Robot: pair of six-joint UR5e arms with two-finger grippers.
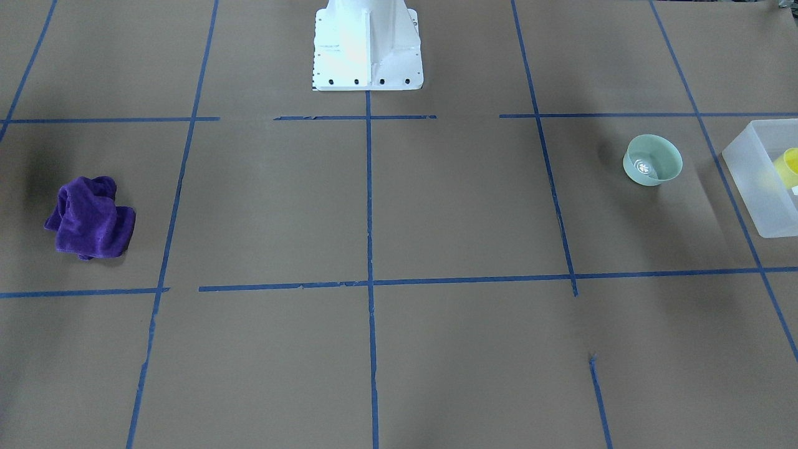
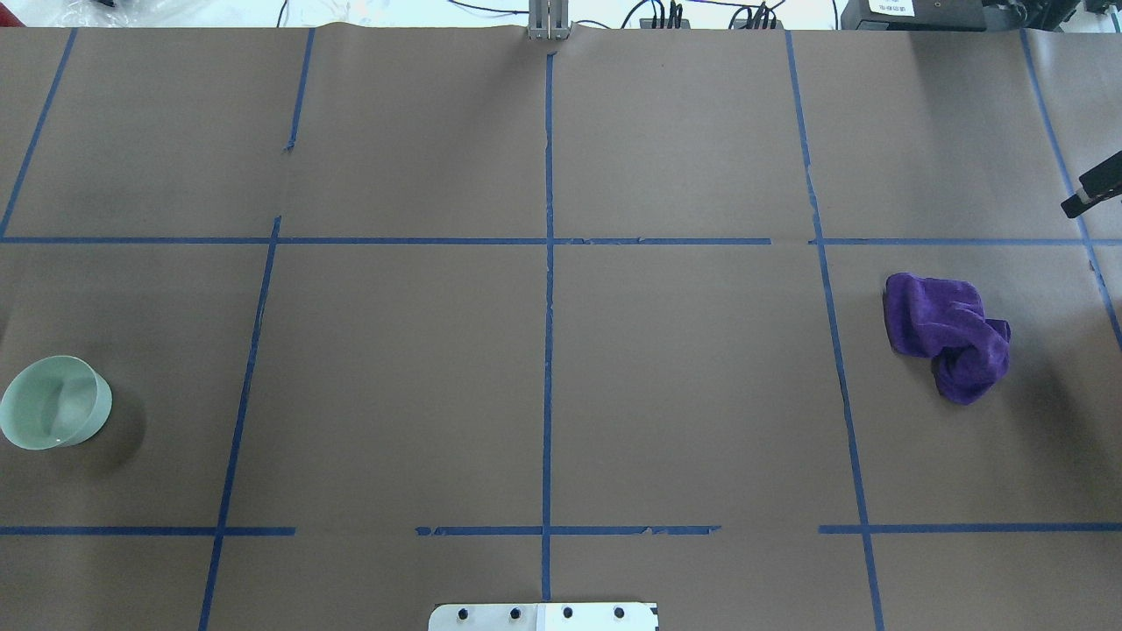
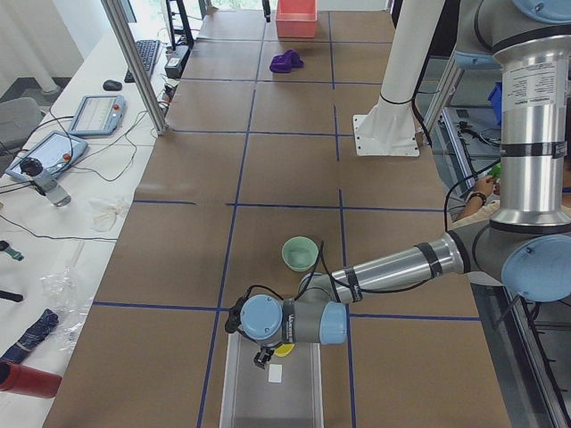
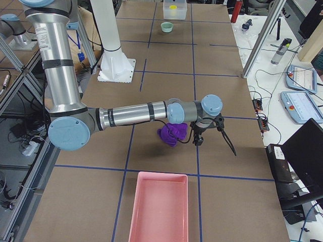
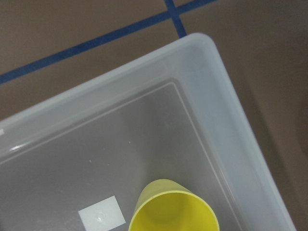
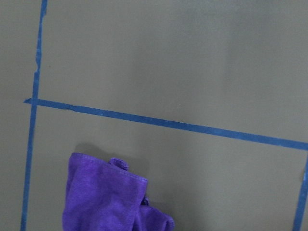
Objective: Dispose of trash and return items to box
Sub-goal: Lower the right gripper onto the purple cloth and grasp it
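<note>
The pale green bowl (image 1: 653, 160) stands upright on the brown table, just beside the frosted white box (image 1: 754, 187). It also shows in the overhead view (image 2: 54, 401). The yellow cup (image 5: 173, 209) stands inside the box (image 5: 231, 110), near a corner. My left gripper (image 3: 264, 358) hovers over the box, next to the cup; I cannot tell whether it is open or shut. My right gripper (image 4: 214, 143) hangs just beside a crumpled purple cloth (image 4: 172, 133). Only one black tip of it (image 2: 1091, 188) shows in the overhead view, so I cannot tell its state.
A pink tray (image 4: 159, 206) lies on the table's end at my right, beyond the purple cloth (image 2: 947, 335). The white robot base (image 1: 368, 47) stands at the table's middle edge. Blue tape lines cross the brown table. Operators' gear lies past the far edge.
</note>
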